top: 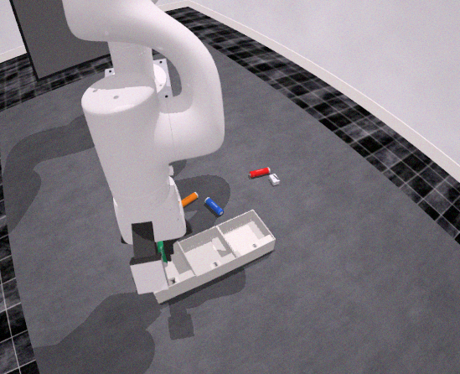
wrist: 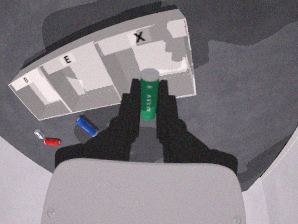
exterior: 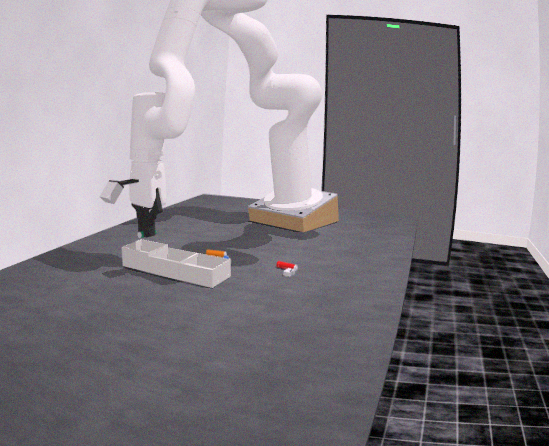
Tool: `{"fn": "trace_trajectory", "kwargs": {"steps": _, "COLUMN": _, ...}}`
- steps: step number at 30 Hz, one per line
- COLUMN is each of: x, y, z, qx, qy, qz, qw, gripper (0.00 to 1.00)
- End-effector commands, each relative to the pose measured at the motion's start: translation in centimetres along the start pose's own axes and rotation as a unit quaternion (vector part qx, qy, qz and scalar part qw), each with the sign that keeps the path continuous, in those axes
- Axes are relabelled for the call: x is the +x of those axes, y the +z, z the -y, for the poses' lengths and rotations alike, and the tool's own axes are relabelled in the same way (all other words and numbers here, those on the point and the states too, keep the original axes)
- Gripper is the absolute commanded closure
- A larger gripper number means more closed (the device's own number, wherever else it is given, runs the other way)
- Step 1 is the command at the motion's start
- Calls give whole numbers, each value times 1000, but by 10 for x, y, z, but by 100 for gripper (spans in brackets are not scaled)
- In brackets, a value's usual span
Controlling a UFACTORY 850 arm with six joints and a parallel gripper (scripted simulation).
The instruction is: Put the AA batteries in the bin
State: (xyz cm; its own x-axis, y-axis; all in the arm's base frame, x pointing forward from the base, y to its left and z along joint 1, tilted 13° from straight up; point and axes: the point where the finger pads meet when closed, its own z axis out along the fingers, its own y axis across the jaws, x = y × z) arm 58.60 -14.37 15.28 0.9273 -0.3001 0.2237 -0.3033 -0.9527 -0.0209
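The claw (wrist: pixel 149 115) is closed tight on a green battery (wrist: pixel 149 96), which stands out past the fingertips with its long axis running along the fingers, pointing down toward the tray (top: pixel 257 244). In the wrist view the battery's tip sits just at the near edge of the compartment marked X (wrist: pixel 154 46), at the tray's end; the drop looks to turn on whether the tip is fully past that wall. All three compartments appear to hold nothing yet. An orange battery (top: pixel 189 199) and a blue battery (top: pixel 214 205) lie on the counter (top: pixel 337 260) just beyond the tray; a red battery (top: pixel 260 172) and a small white block (top: pixel 274 179) lie farther right.
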Motion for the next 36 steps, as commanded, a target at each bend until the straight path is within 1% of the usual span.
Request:
{"fn": "trace_trajectory", "kwargs": {"steps": 1, "x": 3, "y": -1, "z": -1, "qx": -3, "qy": 62, "qz": 0, "qw": 998, "gripper": 100}}
{"fn": "trace_trajectory", "kwargs": {"steps": 2, "x": 3, "y": -1, "z": -1, "qx": -3, "qy": 62, "qz": 0, "qw": 998, "gripper": 100}}
{"fn": "trace_trajectory", "kwargs": {"steps": 3, "x": 3, "y": -1, "z": -1, "qx": -2, "qy": 108, "qz": 0, "qw": 994, "gripper": 100}}
{"fn": "trace_trajectory", "kwargs": {"steps": 6, "x": 3, "y": -1, "z": -1, "qx": 1, "qy": 142, "qz": 0, "qw": 990, "gripper": 100}}
{"fn": "trace_trajectory", "kwargs": {"steps": 9, "x": 3, "y": -1, "z": -1, "qx": 3, "qy": 192, "qz": 0, "qw": 981, "gripper": 100}}
{"fn": "trace_trajectory", "kwargs": {"steps": 13, "x": 3, "y": -1, "z": -1, "qx": 7, "qy": 255, "qz": 1, "qw": 967, "gripper": 100}}
{"fn": "trace_trajectory", "kwargs": {"steps": 17, "x": 3, "y": -1, "z": -1, "qx": 10, "qy": 318, "qz": 1, "qw": 948, "gripper": 100}}
{"fn": "trace_trajectory", "kwargs": {"steps": 19, "x": 3, "y": -1, "z": -1, "qx": 10, "qy": 318, "qz": 1, "qw": 948, "gripper": 100}}
{"fn": "trace_trajectory", "kwargs": {"steps": 20, "x": 3, "y": -1, "z": -1, "qx": 12, "qy": 361, "qz": 1, "qw": 932, "gripper": 100}}
{"fn": "trace_trajectory", "kwargs": {"steps": 22, "x": 3, "y": -1, "z": -1, "qx": 13, "qy": 380, "qz": 2, "qw": 925, "gripper": 100}}
{"fn": "trace_trajectory", "kwargs": {"steps": 24, "x": 2, "y": -1, "z": -1, "qx": 14, "qy": 408, "qz": 2, "qw": 913, "gripper": 100}}
{"fn": "trace_trajectory", "kwargs": {"steps": 34, "x": 2, "y": -1, "z": -2, "qx": 8, "qy": 546, "qz": 1, "qw": 838, "gripper": 100}}
{"fn": "trace_trajectory", "kwargs": {"steps": 36, "x": 2, "y": -1, "z": -2, "qx": 8, "qy": 546, "qz": 1, "qw": 838, "gripper": 100}}
